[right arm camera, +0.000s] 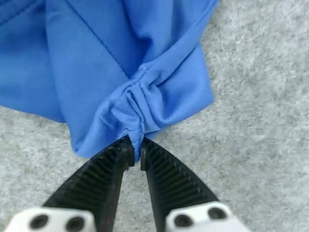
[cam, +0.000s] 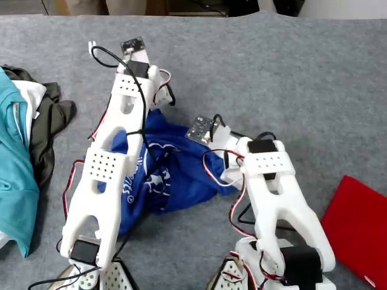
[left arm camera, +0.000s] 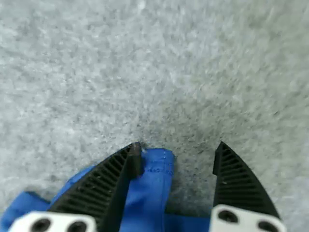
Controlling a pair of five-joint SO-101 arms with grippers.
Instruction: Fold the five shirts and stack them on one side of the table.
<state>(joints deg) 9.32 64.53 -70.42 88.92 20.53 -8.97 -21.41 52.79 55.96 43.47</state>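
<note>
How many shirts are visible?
5: blue shirt under the arms; teal shirt, white shirt and dark shirt heaped at the left edge; red shirt at the right edge. The heap may hide more.

**Camera positions, three views**

- High view: fixed off the arms, above their bases. It looks down and across the table (cam: 314,66) from well back, taking in both arms and the blue shirt (cam: 175,175).
- Left wrist view: on the left arm, facing down past the left gripper (left arm camera: 178,145), very close to the table.
- Right wrist view: on the right arm, facing down past the right gripper (right arm camera: 136,142), equally close.
- Shared: all three views show the blue shirt and the grey table cover.
</note>
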